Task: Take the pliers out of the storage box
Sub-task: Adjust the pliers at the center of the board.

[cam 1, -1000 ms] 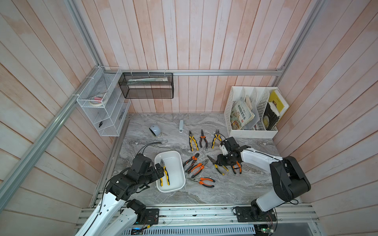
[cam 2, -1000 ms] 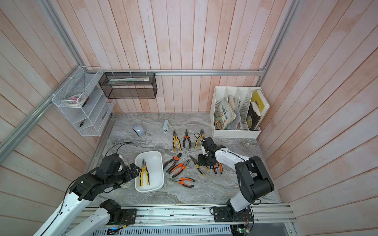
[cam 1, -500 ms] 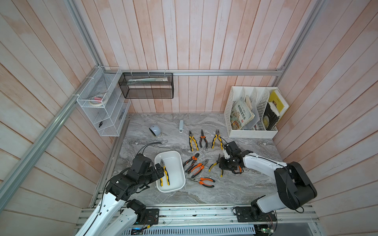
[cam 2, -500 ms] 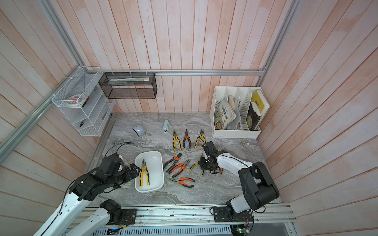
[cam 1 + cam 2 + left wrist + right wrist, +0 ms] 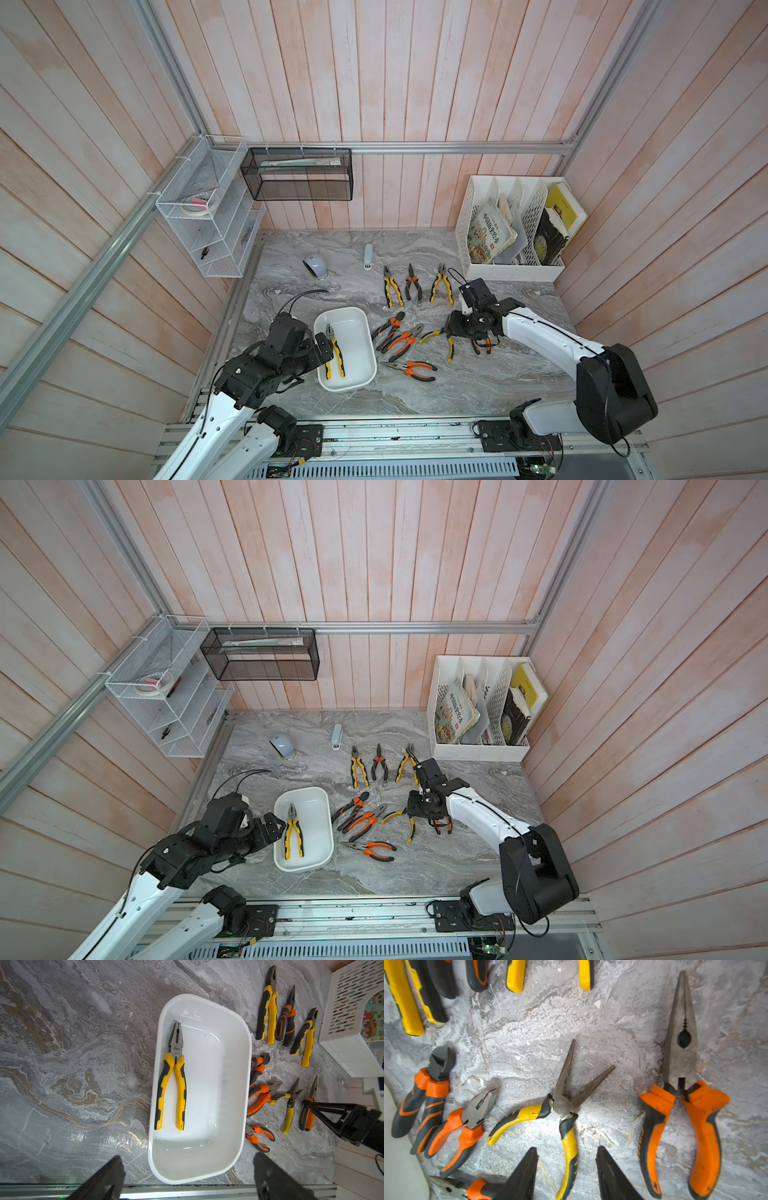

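Observation:
One pair of yellow-and-black pliers (image 5: 334, 353) (image 5: 294, 833) (image 5: 172, 1084) lies in the white storage box (image 5: 360, 332) (image 5: 318, 812) (image 5: 218, 1084). Just left of the box, my left gripper (image 5: 323, 348) (image 5: 272, 824) (image 5: 188, 1157) is open and holds nothing. Several other pliers lie on the marble right of the box. My right gripper (image 5: 455, 337) (image 5: 415, 814) (image 5: 568, 1148) hangs open over yellow long-nosed pliers (image 5: 562, 1105) (image 5: 432, 333) with spread handles. One handle lies between its fingers with gaps on both sides. Orange long-nosed pliers (image 5: 681, 1084) (image 5: 482, 347) lie beside it.
Three pliers (image 5: 413, 282) lie in a row behind. Three orange pairs (image 5: 399, 340) sit close to the box's right wall. A white file rack (image 5: 511, 266) stands at the back right. A stapler (image 5: 368, 257), a mouse (image 5: 314, 266) and a wire shelf (image 5: 208, 232) are at the back left.
My right gripper has risen a little and shifted slightly right over the yellow long-nosed pliers. The left arm and the box have not moved.

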